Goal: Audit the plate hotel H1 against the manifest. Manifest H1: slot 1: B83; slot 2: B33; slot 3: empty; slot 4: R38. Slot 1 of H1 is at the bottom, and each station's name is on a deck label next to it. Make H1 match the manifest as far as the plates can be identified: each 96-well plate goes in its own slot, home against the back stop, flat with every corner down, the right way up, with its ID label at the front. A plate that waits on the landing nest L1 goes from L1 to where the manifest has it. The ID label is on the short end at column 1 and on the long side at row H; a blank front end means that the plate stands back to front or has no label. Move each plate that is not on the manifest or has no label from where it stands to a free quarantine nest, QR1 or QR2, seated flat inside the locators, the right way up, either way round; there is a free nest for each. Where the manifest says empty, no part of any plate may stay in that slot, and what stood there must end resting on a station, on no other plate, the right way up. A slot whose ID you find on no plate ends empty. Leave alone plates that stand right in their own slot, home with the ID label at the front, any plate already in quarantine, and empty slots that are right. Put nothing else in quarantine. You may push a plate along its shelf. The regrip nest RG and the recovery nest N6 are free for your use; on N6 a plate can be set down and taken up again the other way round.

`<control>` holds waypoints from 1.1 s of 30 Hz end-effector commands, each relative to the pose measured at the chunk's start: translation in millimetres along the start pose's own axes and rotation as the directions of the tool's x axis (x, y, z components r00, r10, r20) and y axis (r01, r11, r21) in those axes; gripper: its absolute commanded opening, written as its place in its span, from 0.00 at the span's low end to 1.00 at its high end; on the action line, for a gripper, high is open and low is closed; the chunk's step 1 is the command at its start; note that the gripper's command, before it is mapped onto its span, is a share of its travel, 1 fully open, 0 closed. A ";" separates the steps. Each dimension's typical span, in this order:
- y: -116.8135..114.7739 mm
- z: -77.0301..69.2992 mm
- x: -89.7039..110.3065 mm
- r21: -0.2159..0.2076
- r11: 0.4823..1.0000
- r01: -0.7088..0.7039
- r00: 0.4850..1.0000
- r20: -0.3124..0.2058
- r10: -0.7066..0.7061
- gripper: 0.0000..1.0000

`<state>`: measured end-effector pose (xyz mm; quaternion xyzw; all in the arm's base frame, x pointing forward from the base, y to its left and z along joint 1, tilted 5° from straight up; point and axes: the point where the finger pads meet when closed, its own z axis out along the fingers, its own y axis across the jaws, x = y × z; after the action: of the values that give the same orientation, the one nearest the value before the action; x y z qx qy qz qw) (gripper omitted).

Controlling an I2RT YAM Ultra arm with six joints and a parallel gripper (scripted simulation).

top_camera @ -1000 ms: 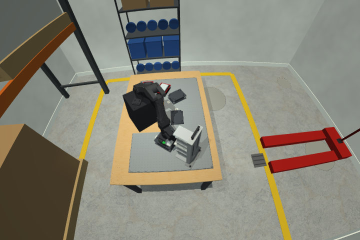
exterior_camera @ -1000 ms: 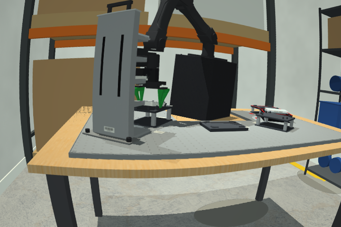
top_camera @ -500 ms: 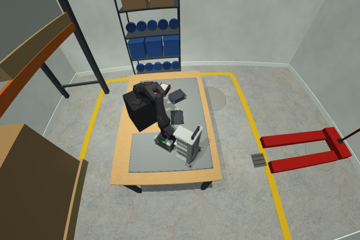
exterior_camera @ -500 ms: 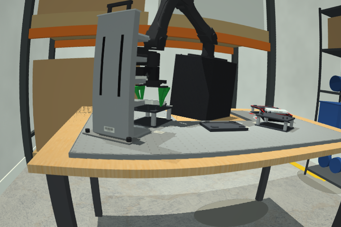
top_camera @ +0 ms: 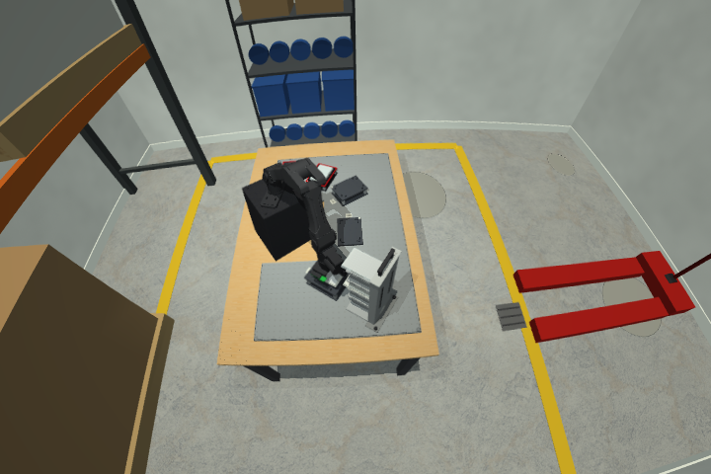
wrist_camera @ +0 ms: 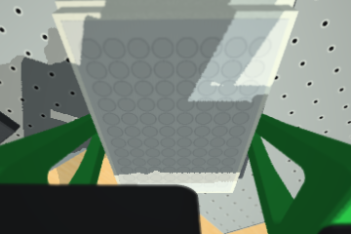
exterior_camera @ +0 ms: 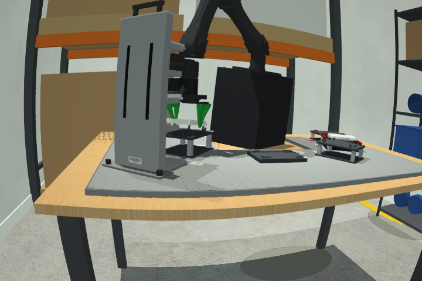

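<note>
While my arm reaches down in front of the plate hotel, this is how things stand.

Gripper (exterior_camera: 189, 114): my 2 green fingers are clamped on the long sides of a plate, 1 on each side.
Plate (wrist_camera: 174, 102): a pale 96-well plate, right way up with its wells showing, held level between my fingers just above the landing nest; I cannot tell whether it touches the nest.
Landing nest (exterior_camera: 188, 134): a dark raised platform on short posts, right beside the open face of the hotel.
Plate hotel (exterior_camera: 142, 96): a grey tower with a handle on top, standing on the perforated deck (exterior_camera: 251, 172); its shelves face my gripper.
Far nest (exterior_camera: 339, 146): a raised dark nest with a white plate (exterior_camera: 341, 136) lying on a red-edged one behind it.
Flat nest (exterior_camera: 276, 156): a low dark tray on the deck, between the hotel and the far nest.
</note>
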<state>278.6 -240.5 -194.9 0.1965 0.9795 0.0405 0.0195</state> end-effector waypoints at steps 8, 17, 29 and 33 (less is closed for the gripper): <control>-4.6 -18.5 0.6 -0.002 1.000 -0.010 1.000 0.014 0.010 0.86; -3.7 -26.6 4.2 -0.004 1.000 -0.011 1.000 0.009 0.011 0.86; -3.6 -36.4 5.8 -0.004 1.000 -0.011 1.000 0.010 0.011 0.86; -4.0 -40.3 5.4 -0.002 1.000 -0.011 1.000 0.014 0.011 0.86</control>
<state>272.8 -241.9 -166.5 0.1979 0.9792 0.0408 0.0193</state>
